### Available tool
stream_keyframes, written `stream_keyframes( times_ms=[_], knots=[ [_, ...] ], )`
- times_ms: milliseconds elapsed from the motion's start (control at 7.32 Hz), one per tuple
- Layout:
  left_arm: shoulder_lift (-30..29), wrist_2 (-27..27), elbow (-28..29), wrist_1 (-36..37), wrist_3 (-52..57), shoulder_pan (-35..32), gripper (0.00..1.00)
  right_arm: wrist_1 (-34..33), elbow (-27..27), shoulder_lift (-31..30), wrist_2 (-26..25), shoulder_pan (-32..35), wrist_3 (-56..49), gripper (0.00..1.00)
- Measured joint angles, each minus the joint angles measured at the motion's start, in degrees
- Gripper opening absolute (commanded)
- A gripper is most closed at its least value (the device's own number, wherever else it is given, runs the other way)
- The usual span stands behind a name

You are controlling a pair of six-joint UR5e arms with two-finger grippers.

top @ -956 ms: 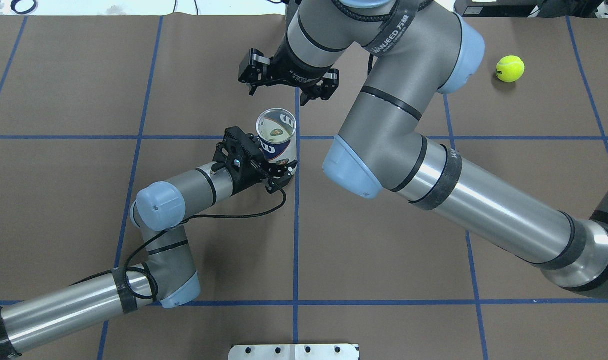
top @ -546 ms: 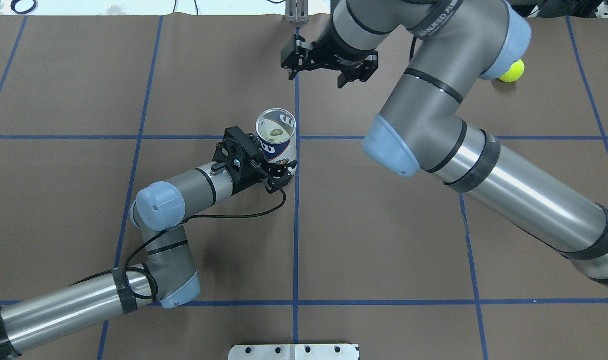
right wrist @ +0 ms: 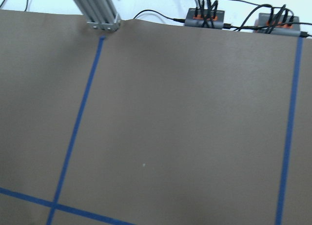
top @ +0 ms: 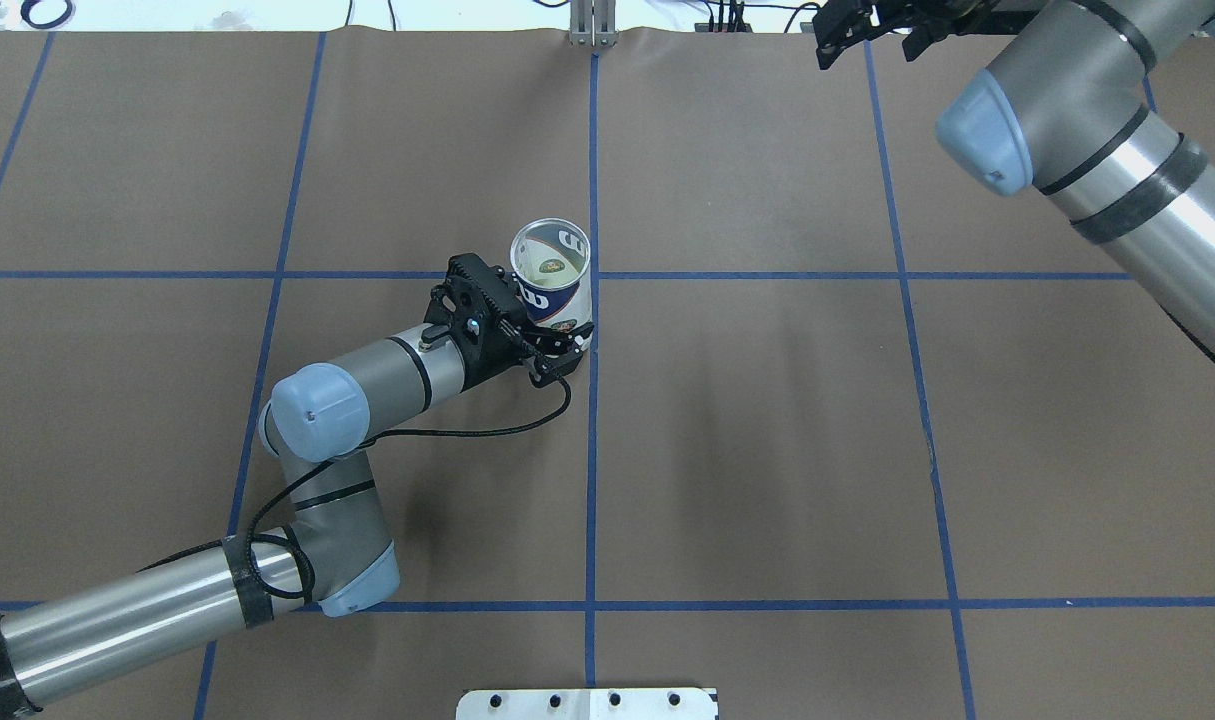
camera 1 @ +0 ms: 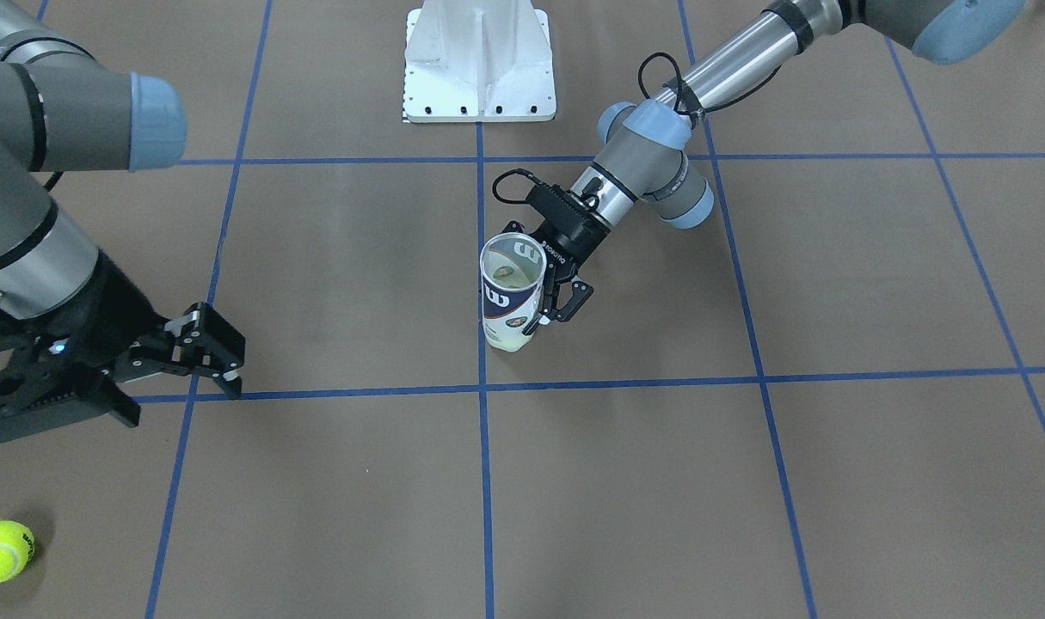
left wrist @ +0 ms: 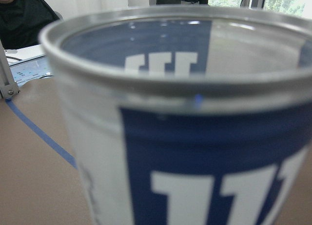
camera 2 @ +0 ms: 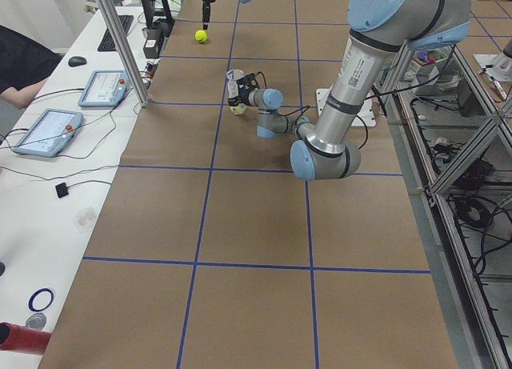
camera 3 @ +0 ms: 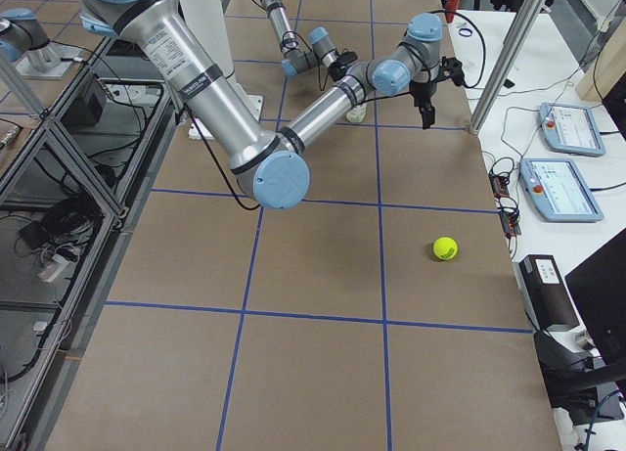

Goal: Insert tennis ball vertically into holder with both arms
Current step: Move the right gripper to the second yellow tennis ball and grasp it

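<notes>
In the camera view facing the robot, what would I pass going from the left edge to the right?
tennis ball → right gripper → holder → left arm. The white base overlaps the holder sideways, so it is left out.

Blue-gridded table [top: 767,450]: holder [top: 557,297], tennis ball [camera 1: 0,552].

navy-and-white holder [camera 1: 511,297], yellow-green tennis ball [camera 1: 1,552]

We see a glossy clear-plastic holder [camera 1: 505,305], its rim [left wrist: 146,81] dull metal. The table cover [top: 767,450] is matt brown paper; the tennis ball [camera 1: 0,552] looks fuzzy.
</notes>
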Motion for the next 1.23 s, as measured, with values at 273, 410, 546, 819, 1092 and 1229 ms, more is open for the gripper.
stream_keyframes(
  times_ms=[273, 410, 546, 819, 1092, 1229],
  knots=[
    [0.00, 0.01, -0.03, 0.00, 0.00, -0.07, 0.99, 1.12, -7.08, -0.39, -0.40, 3.19, -9.28, 0.99],
    [0.05, 0.01, -0.03, 0.00, 0.00, -0.14, 0.99, 3.45, -10.73, -0.41, -1.00, 4.40, -12.02, 0.99],
    [0.09, 0.01, -0.03, 0.00, 0.00, -0.16, 0.99, 6.61, -13.54, -0.96, -2.35, 5.07, -13.45, 0.99],
    [0.12, 0.01, -0.03, 0.00, 0.00, -0.15, 0.99, 14.78, -19.58, -2.77, -6.66, 5.36, -15.20, 0.99],
    [0.15, 0.01, -0.02, 0.00, 0.00, -0.10, 0.99, 27.01, -28.72, -3.40, -10.20, 4.55, -15.41, 0.99],
    [0.19, 0.01, 0.02, 0.00, 0.00, -0.11, 0.99, 31.10, -32.06, -3.43, -12.24, 3.59, -15.29, 0.99]
  ],
)
